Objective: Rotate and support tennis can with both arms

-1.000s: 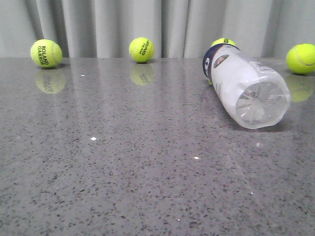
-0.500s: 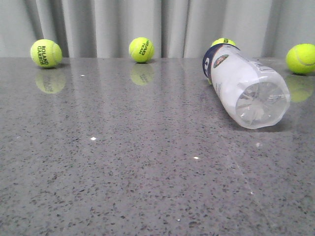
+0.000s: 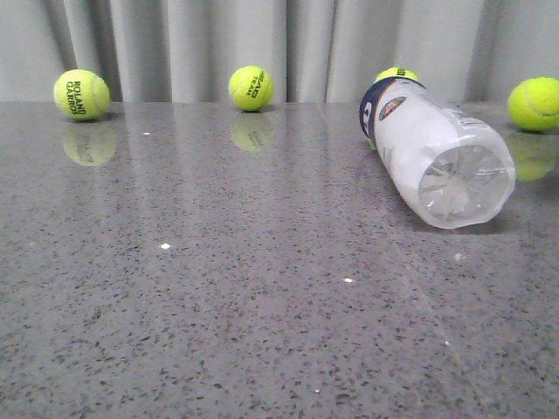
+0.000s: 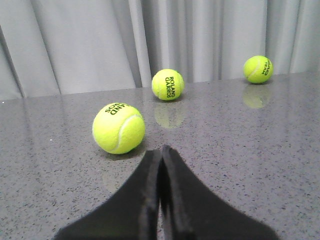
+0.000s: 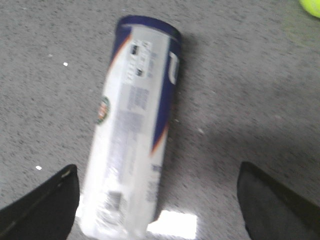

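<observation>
R gripper [image 5: 157, 200] spread wide, straddling tennis can [image 5: 135, 130] lying lengthwise beneath; L gripper [image 4: 161, 200] pinched empty, away.

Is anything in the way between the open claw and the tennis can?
Nothing visible. In the right wrist view, the right gripper is open above the lying tennis can, one finger showing on each side of the can, with only bare table around it.
</observation>
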Robot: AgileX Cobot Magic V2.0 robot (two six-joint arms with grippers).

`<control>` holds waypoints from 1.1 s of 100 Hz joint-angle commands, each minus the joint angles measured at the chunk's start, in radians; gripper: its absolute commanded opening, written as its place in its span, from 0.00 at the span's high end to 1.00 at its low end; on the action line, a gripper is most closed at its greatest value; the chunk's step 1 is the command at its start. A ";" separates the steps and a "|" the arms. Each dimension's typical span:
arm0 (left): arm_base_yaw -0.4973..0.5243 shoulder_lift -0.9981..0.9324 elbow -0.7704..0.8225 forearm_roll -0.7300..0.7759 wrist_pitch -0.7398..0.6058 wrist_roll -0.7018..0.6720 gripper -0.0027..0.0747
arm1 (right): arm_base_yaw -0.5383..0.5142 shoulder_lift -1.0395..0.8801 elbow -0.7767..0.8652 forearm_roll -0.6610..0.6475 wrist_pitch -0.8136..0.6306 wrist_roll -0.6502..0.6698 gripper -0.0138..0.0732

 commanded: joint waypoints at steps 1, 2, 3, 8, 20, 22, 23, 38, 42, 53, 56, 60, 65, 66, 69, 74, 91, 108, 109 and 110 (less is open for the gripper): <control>0.006 -0.033 0.044 -0.007 -0.074 -0.004 0.99 | 0.038 0.049 -0.093 0.017 -0.021 0.033 0.11; 0.006 -0.033 0.044 -0.007 -0.074 -0.004 0.99 | 0.044 0.055 -0.103 0.017 -0.017 0.038 0.11; 0.006 -0.033 0.044 -0.007 -0.074 -0.004 0.99 | 0.047 0.061 -0.108 0.017 -0.015 0.040 0.11; 0.006 -0.033 0.044 -0.007 -0.074 -0.004 0.99 | 0.062 0.107 -0.140 0.017 -0.003 0.054 0.11; 0.006 -0.033 0.044 -0.007 -0.074 -0.004 0.99 | 0.077 0.198 -0.202 0.017 0.025 0.106 0.11; 0.006 -0.033 0.044 -0.007 -0.074 -0.004 0.99 | 0.077 0.213 -0.212 0.017 0.030 0.114 0.11; 0.006 -0.033 0.044 -0.007 -0.074 -0.004 0.99 | 0.077 0.218 -0.217 0.017 0.036 0.120 0.11; 0.006 -0.033 0.044 -0.007 -0.074 -0.004 0.99 | 0.077 0.304 -0.264 0.017 0.073 0.147 0.11; 0.006 -0.033 0.044 -0.007 -0.074 -0.004 0.99 | 0.077 0.324 -0.273 0.017 0.081 0.148 0.11; 0.006 -0.033 0.044 -0.007 -0.074 -0.004 0.99 | 0.077 0.370 -0.293 0.017 0.104 0.149 0.11; 0.006 -0.033 0.044 -0.007 -0.074 -0.004 0.99 | 0.077 0.379 -0.294 0.017 0.106 0.150 0.11; 0.006 -0.033 0.044 -0.007 -0.074 -0.004 0.99 | 0.077 0.390 -0.294 0.017 0.105 0.152 0.11; 0.006 -0.033 0.044 -0.007 -0.074 -0.004 0.99 | 0.077 0.402 -0.294 0.017 0.105 0.154 0.11; 0.006 -0.033 0.044 -0.007 -0.074 -0.004 0.99 | 0.077 0.403 -0.294 0.017 0.105 0.154 0.11; 0.006 -0.033 0.044 -0.007 -0.074 -0.004 0.99 | 0.077 0.412 -0.294 0.017 0.105 0.154 0.11; 0.006 -0.033 0.044 -0.007 -0.074 -0.004 0.99 | 0.077 0.422 -0.294 0.017 0.105 0.154 0.11; 0.006 -0.033 0.044 -0.007 -0.074 -0.004 0.99 | 0.077 0.466 -0.294 0.017 0.107 0.154 0.11; 0.006 -0.033 0.044 -0.007 -0.074 -0.004 0.99 | 0.077 0.490 -0.294 0.017 0.108 0.147 0.11; 0.006 -0.033 0.044 -0.007 -0.074 -0.004 0.99 | 0.077 0.490 -0.294 0.017 0.108 0.147 0.11; 0.006 -0.033 0.044 -0.007 -0.074 -0.004 0.99 | 0.077 0.490 -0.294 0.017 0.108 0.146 0.11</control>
